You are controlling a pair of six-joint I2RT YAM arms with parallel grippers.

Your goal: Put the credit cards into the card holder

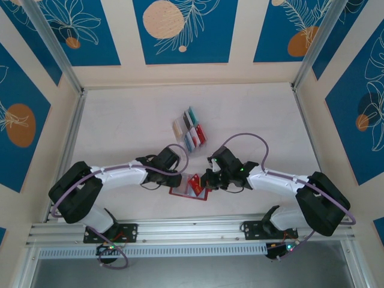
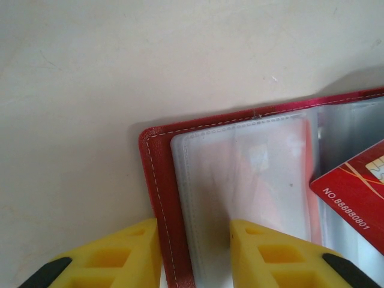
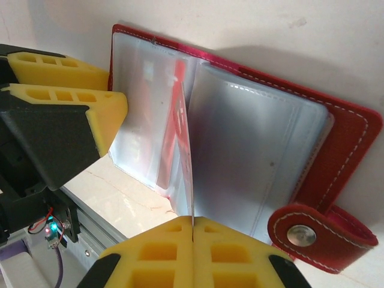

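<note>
there, thin credit card [image 3: 187, 157], stitched card holder [image 3: 350, 139]

The left arm [image 1: 120, 175] and the right arm [image 1: 279, 179] both reach inward from their bases, forearms low and wrists nearly meeting at the middle. The left gripper [image 2: 193, 234] points down, its yellow fingers [image 2: 126, 252] partly apart. The right gripper [image 3: 192, 225] faces it, its fingers pressed together on the thin edge of a red card [image 2: 354, 192].

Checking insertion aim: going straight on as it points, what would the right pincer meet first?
The right pincer carries a red card; that likely meets the clear sleeves of the card holder first.
</note>
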